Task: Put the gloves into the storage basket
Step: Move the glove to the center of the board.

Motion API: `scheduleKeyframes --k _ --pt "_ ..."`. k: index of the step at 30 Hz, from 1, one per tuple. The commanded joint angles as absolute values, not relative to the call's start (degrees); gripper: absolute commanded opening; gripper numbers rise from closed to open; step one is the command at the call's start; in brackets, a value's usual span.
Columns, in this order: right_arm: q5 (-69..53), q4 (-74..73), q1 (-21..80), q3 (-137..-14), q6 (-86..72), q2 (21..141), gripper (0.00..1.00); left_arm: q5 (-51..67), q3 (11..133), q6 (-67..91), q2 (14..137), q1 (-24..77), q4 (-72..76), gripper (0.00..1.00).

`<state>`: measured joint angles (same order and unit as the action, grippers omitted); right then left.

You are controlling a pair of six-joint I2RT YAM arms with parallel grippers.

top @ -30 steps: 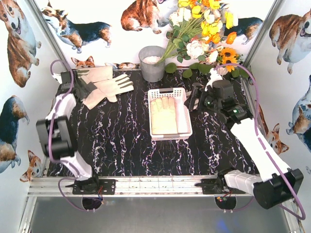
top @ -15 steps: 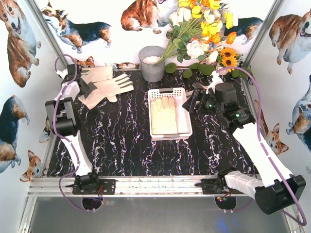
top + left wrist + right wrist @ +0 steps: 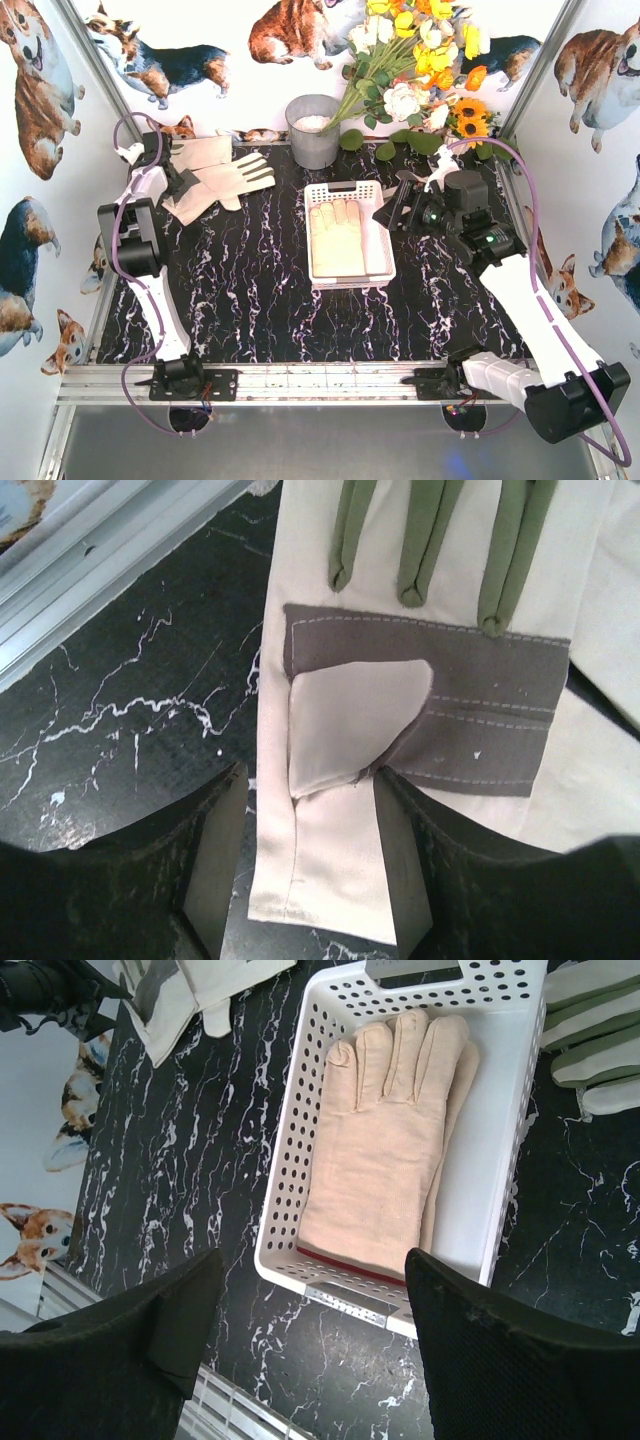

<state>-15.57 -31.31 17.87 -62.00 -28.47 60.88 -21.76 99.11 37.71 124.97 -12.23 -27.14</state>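
Cream gloves [image 3: 215,180] lie overlapped at the far left corner of the black marbled bench [image 3: 240,290], well apart from the storage basket [image 3: 312,240]. The left gripper [image 3: 310,785] is low over them, jaws apart with one glove's cuff [image 3: 310,880] between. The cloth there is folded up in a raised flap, but I judge it straddled, not pinched. These gloves look light, limp and floppy (a grey patch [image 3: 450,730] stiffens the palm a little, no more), so a lifted one will likely droop and swing. The cuff hem seems the sound place to grip: thick enough to bite, and the fingers can trail below. One risk is catching the neighbouring glove's edge as well. In the middle, the white latticed basket holds at least one peach glove [image 3: 380,1150] lying flat, fingers toward the far end, with room on top. The right gripper [image 3: 315,1295] hangs above the basket's right edge, jaws wide and empty. Rightmost, just beside the basket, a green-striped glove [image 3: 590,1050] lies on the bench, its cuff outside the wrist view.
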Motion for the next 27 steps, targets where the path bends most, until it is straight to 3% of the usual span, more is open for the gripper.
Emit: scheduleKeyframes --k 1,9,18,27 --pt "-16.03 -27.99 17.70 -61.43 -29.12 57.49 0.75 -25.44 102.55 40.51 127.40 -11.78 -25.89 0.46" --pt "-15.15 -28.20 17.68 -61.05 -29.84 55.02 0.75 -25.17 104.03 36.64 128.59 -11.69 -24.93 0.35" --pt "-14.25 -30.24 17.71 -61.56 -29.00 52.98 0.76 -20.73 100.45 30.70 126.22 -11.76 -20.96 0.00" --pt "-17.97 -28.54 17.80 -61.54 -28.51 55.56 0.76 -3.51 80.04 27.15 108.55 -11.62 -15.30 0.00"
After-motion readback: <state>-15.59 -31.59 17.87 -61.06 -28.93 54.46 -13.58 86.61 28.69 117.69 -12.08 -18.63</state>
